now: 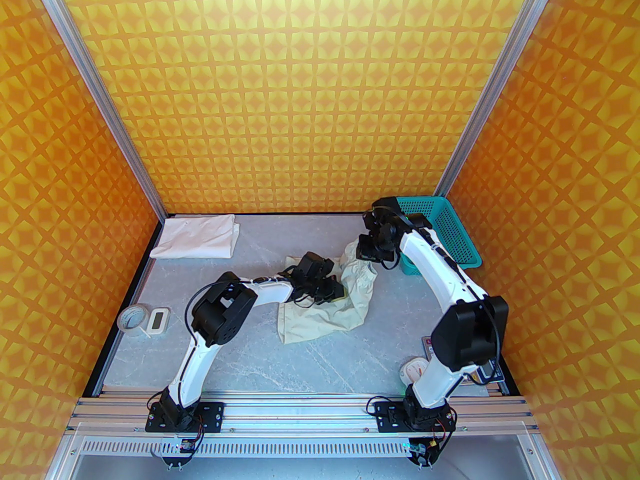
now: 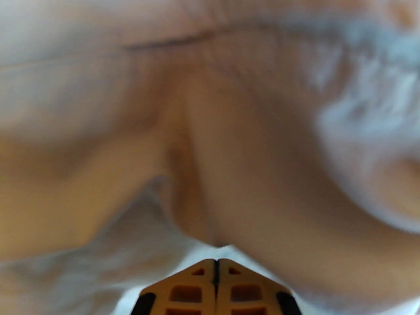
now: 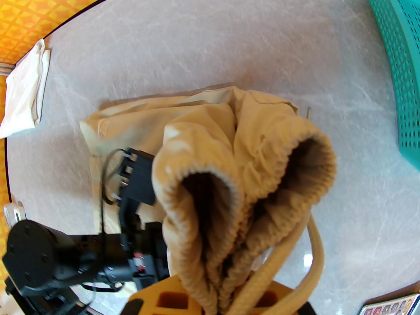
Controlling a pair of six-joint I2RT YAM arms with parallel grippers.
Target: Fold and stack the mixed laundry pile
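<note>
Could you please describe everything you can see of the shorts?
The shorts are pale greenish-cream soft cloth, with a ribbed, gathered elastic waistband and a thick drawstring. They are crumpled and unfolded, and the leg end lies flat on the table. The right gripper is closed on the waistband and holds that end raised near the teal basket. The left gripper is closed and holds nothing, under the raised cloth nearer the middle.

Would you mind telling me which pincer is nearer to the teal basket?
The right. The right pincer, gripping the shorts by the waistband, sits just left of the teal basket; the left pincer is farther left, nearer the arm bases.
</note>
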